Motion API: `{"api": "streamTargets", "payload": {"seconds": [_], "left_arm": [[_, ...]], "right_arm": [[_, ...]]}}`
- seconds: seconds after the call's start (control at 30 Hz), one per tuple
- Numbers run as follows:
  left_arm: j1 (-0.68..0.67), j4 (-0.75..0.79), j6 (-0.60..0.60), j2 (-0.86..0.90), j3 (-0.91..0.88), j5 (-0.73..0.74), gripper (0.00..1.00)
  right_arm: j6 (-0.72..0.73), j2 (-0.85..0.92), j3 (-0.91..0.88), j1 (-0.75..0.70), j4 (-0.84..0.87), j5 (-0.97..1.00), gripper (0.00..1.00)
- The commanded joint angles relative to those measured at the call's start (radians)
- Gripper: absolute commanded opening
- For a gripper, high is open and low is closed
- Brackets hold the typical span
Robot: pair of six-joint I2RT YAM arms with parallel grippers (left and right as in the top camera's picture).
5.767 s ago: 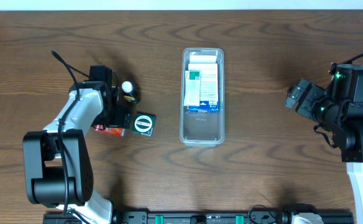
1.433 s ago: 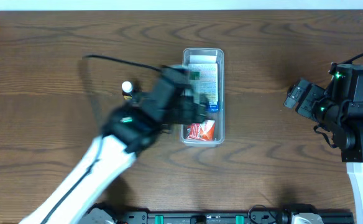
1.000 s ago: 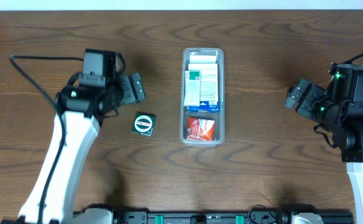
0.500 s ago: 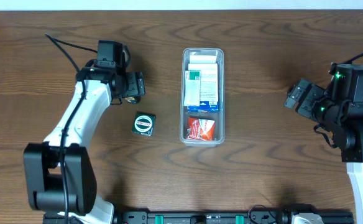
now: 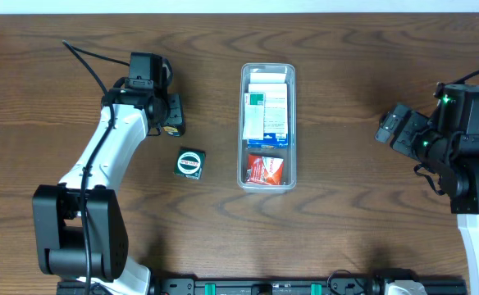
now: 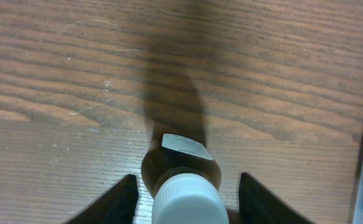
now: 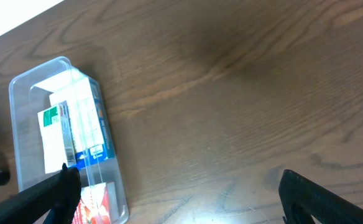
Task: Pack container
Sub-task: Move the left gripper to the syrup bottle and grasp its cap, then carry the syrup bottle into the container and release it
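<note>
The clear container (image 5: pixel 241 123) lies lengthwise at mid-table, also in the right wrist view (image 7: pixel 20 87). It holds white, green and blue boxes (image 5: pixel 266 115) and a red box (image 5: pixel 265 170). My left gripper (image 5: pixel 171 115) is left of it, over a small brown bottle with a white cap (image 6: pixel 181 165). The jaws stand on both sides of the bottle, with a narrow gap showing on each side. My right gripper (image 7: pixel 181 202) hovers far right of the container, wide open with nothing in it.
A dark green box with a round white label (image 5: pixel 190 162) lies on the wood between the left arm and the container. The table's back edge runs along the top. The right arm's base (image 5: pixel 477 164) stands at the far right.
The left gripper's jaws have drawn in around the bottle, from wide apart to close beside it. The right arm has not moved.
</note>
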Motion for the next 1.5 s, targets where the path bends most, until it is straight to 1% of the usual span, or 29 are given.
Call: {"api": "streamTargets", "payload": {"seconds": [0.0,0.07,0.27,0.4,0.57,0.7,0.8,0.93,0.97,1.03,1.13,1.23,1.33,1.47], "left_arm": [[0.005,0.0,0.01,0.001,0.008,-0.016,0.45],[0.005,0.001,0.011,0.001,0.008,-0.015,0.42],[0.004,-0.01,0.018,-0.004,0.008,-0.015,0.28],[-0.003,-0.039,0.018,-0.037,0.008,-0.015,0.22],[-0.03,-0.079,0.018,-0.143,0.008,-0.016,0.2],[-0.074,-0.139,0.013,-0.274,0.01,-0.016,0.2],[-0.13,-0.184,-0.026,-0.373,0.01,-0.016,0.19],[-0.233,-0.202,-0.095,-0.475,0.01,-0.019,0.19],[-0.256,-0.201,-0.118,-0.489,0.01,-0.03,0.15],[-0.321,-0.194,-0.168,-0.517,0.01,-0.065,0.15],[-0.409,-0.174,-0.233,-0.519,0.009,-0.087,0.15],[-0.484,-0.138,-0.289,-0.484,0.009,-0.094,0.15],[-0.55,-0.116,-0.365,-0.415,0.009,-0.181,0.15],[-0.603,-0.059,-0.399,-0.301,0.009,-0.196,0.15]], "right_arm": [[0.0,0.0,0.006,-0.005,-0.001,0.008,0.99],[0.0,0.0,0.006,-0.005,-0.001,0.008,0.99],[0.0,0.0,0.006,-0.005,-0.001,0.008,0.99],[0.0,0.0,0.006,-0.005,-0.002,0.008,0.99],[0.001,0.0,0.006,-0.005,-0.001,0.008,0.99],[0.0,0.0,0.006,-0.005,-0.001,0.008,0.99],[0.0,0.0,0.006,-0.005,-0.001,0.008,0.99],[0.0,0.0,0.006,-0.005,-0.001,0.008,0.99],[0.0,0.0,0.006,-0.005,-0.001,0.008,0.99],[0.001,0.0,0.006,-0.005,-0.002,0.008,0.99],[0.0,0.0,0.006,-0.005,-0.001,0.008,0.99],[0.0,0.0,0.006,-0.005,-0.001,0.008,0.99],[0.0,0.0,0.006,-0.005,-0.002,0.008,0.99],[0.0,0.0,0.006,-0.005,-0.001,0.008,0.99]]}}
